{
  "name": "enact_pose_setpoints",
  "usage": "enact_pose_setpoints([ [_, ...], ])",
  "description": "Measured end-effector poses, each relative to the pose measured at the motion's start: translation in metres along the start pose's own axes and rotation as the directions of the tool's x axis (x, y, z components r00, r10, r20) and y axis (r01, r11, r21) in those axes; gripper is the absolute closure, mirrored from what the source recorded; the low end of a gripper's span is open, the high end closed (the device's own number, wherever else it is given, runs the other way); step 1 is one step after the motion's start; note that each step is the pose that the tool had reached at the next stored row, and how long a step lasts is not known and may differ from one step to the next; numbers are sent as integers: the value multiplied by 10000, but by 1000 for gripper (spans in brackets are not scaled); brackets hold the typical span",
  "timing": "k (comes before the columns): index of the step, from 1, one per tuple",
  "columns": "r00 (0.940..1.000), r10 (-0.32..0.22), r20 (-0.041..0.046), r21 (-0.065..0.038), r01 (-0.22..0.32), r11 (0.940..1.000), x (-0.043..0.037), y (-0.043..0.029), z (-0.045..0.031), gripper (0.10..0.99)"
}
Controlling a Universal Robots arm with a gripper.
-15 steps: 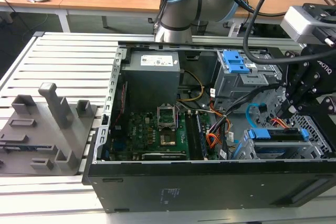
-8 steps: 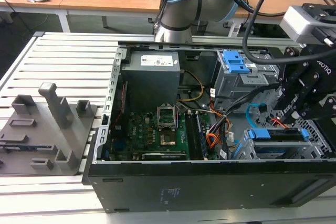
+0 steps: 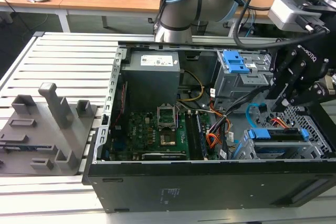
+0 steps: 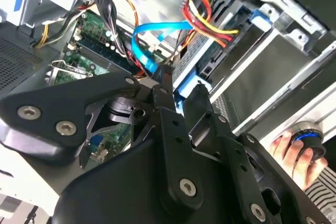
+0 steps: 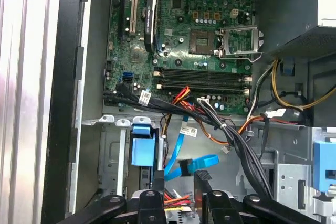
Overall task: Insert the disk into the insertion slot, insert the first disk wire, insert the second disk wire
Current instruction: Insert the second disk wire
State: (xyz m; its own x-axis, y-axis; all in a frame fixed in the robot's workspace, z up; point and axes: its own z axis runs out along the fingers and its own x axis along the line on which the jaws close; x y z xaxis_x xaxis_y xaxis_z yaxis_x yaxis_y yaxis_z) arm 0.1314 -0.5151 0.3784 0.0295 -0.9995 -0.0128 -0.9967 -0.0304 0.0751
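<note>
Surface (image 3: 63, 56): slatted metal, carrying an open computer case (image 3: 210, 182).
Disk (image 3: 281, 136): stands on edge in its blue carrier inside the insertion slot (image 3: 315, 129), at the case corner on the exterior view's right.
Insertion slot: low perforated grey cage, just below the end effector in the exterior view.
First disk wire (image 4: 210, 22): red, yellow and black strands run to the disk's rear edge; whether it is fully seated cannot be told.
Second disk wire (image 5: 170, 156): light-blue flat cable, looped between the motherboard (image 5: 199, 35) and the disk; its free end lies just beside one finger (image 5: 202, 182), contact cannot be told.
End effector (image 5: 176, 192): fingers apart, nothing clamped between them, red and yellow strands visible through the gap; it hangs over the disk's rear.
Person: a hand (image 4: 289, 150) rests beside a blue-ringed knob (image 4: 307, 137) outside the case.
</note>
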Motion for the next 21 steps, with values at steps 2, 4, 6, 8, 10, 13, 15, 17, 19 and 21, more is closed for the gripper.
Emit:
enact_pose_setpoints([
  [2, 10000, -10, -2, 0, 10, 10000, -9, 68, 17, 725],
  [4, 9999, -165, -13, -2, 165, 9999, -63, 92, 38, 725],
  [6, 9992, -398, -30, -6, 398, 9992, -102, 93, 52, 725],
  [8, 9982, -606, -46, -9, 606, 9982, -129, 93, 64, 725],
  [10, 9972, -744, -114, -18, 744, 9972, -174, 99, 88, 725],
  [13, 9951, -903, -399, -52, 901, 9959, -221, 117, 120, 725],
  [15, 9936, -988, -552, -72, 985, 9951, -221, 116, 135, 725],
  [17, 9906, -1202, -658, -89, 1199, 9928, -220, 115, 160, 725],
  [19, 9835, -1662, -713, -103, 1659, 9861, -220, 114, 182, 725],
  [21, 9774, -1978, -743, -114, 1975, 9802, -220, 111, 198, 725],
])
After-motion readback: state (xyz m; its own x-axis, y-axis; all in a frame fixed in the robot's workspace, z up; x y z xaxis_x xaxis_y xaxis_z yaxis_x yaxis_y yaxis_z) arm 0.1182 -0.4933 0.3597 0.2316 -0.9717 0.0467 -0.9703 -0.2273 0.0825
